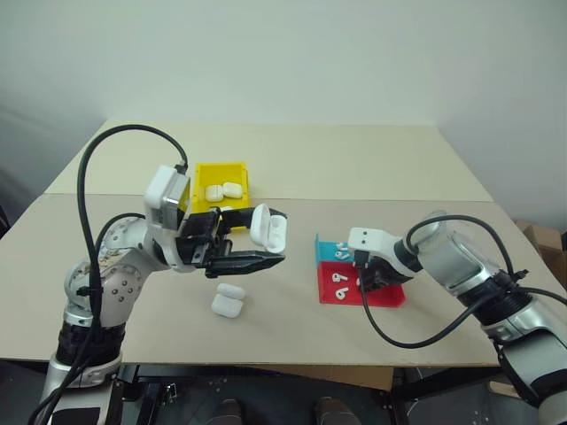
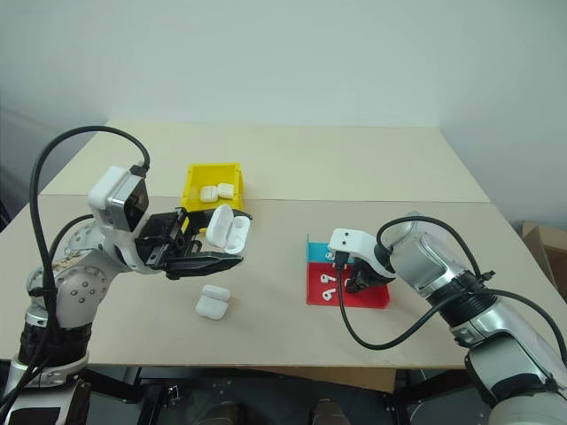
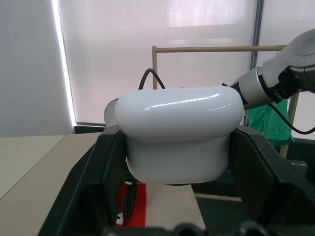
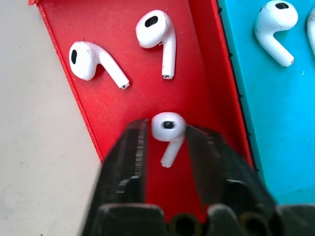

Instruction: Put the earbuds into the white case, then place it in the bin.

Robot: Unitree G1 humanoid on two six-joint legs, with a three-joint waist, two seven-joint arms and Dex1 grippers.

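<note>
A: Left gripper (image 1: pixel 270 258) state?

B: Raised above the table (image 1: pixel 354 159), fingers pressed against the sides of the white case (image 1: pixel 267 227). The lid is flipped open. In the left wrist view the case (image 3: pixel 179 132) sits squarely between the two black fingers (image 3: pixel 88 187), touching both.

A: Right gripper (image 4: pixel 166 147)?

B: Pointing steeply down into the red tray (image 4: pixel 118 44). One earbud (image 4: pixel 167 132) sits between the fingers; its head is level with the fingertips and its stem runs back between them. The fingers look nearly closed about it, but whether they actually pinch it I cannot tell.

A: Other earbuds?

B: Two more (image 4: pixel 93 61) lie loose on the red tray beyond the fingertips, side by side and apart from each other. At least one further earbud (image 4: pixel 275 24) lies on the blue tray (image 4: pixel 275 123), which stands directly against the red one.

A: The bin?

B: The yellow bin (image 1: pixel 220 174) stands further back on the table, behind the left gripper. Two closed cases (image 1: pixel 224 189) lie in it, next to each other, and a third case is partly hidden behind the left gripper.

A: Anything else on the table?

B: One open case (image 1: pixel 228 301) lies on the tabletop below the left gripper, apart from the bin and well apart from both trays. The trays sit to the robot's right, under the right arm
</note>
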